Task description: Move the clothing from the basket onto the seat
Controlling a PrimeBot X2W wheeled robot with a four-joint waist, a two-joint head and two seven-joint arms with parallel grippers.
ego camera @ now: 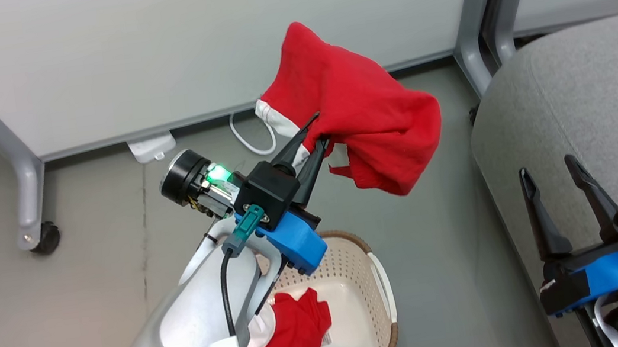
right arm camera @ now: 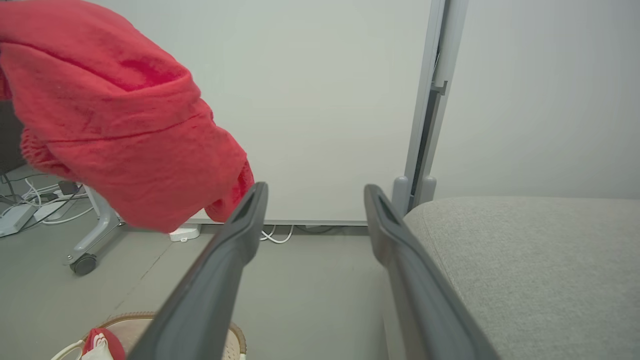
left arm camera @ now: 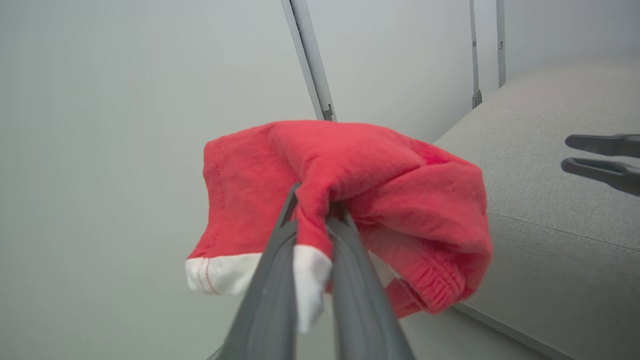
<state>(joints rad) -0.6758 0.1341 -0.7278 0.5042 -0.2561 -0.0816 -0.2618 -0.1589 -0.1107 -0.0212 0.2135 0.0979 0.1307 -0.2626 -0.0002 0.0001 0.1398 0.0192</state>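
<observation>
1. With the left gripper (ego camera: 320, 130), pinched a fold of one red garment (ego camera: 360, 107) between fingers drawn nearly together; held it raised in the air above the floor (ego camera: 465, 272), between the basket (ego camera: 382, 283) and the seat (ego camera: 604, 99), touching neither.
2. Held the right gripper (ego camera: 548, 166) spread wide and empty, over the near edge of the seat.
3. Counted as done, by judgement: lifted the first piece of clothing clear of the basket.
4. Counted as not yet done: had not brought that piece over the seat; hung it short of the rounded corner, and saw no clothing on the part of the seat in view.
5. Found a second garment (ego camera: 292, 337), red with a white panel, crumpled on the basket floor, partly hidden behind the left forearm (ego camera: 187, 333).
6. Judged well under half complete: remained to swing the held piece rightward, release it on the seat, then go back for the other one, grip it, lift it out and set it down likewise.
</observation>
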